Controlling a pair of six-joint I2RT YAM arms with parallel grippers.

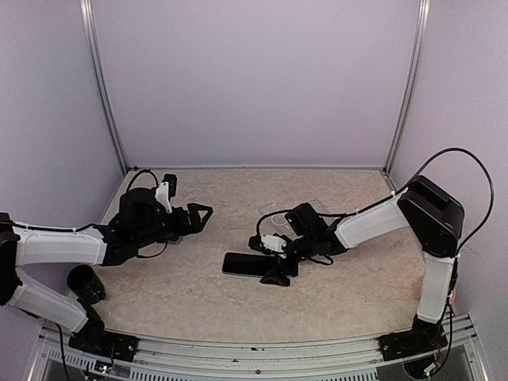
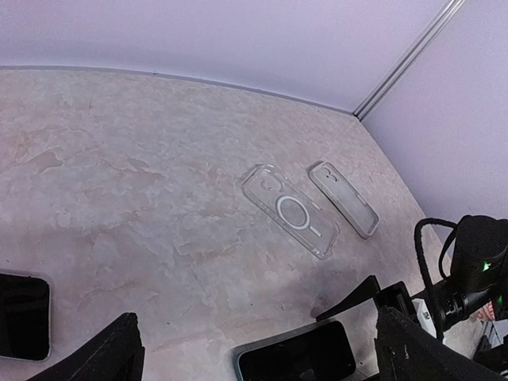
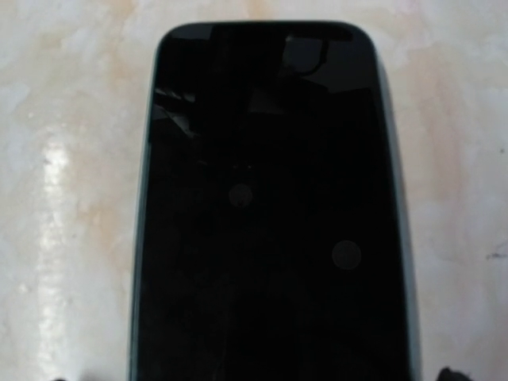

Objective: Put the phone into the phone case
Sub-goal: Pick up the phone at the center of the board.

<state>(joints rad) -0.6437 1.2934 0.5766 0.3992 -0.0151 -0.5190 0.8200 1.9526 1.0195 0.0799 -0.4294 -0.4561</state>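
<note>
Left jaws gape wide, holding nothing; right jaws straddle the phone lying on the worktop, grip unclear.

The bench is cream, marbled all over with pinkish-tan veins and blotches. The walls are a flat pale lilac and the frame posts a dull silver. The phone has a glossy black face with a thin dark teal edge and faint grey reflections near its top. The phone case is clear, the marbling showing through it, with a white ring in its middle. A second case is plain clear. A second phone is black with a pale silvery rim. The left arm and right arm are white with black joints and black cables. The left hand and right hand are black. A small green light glows on the right arm's black housing.
</note>
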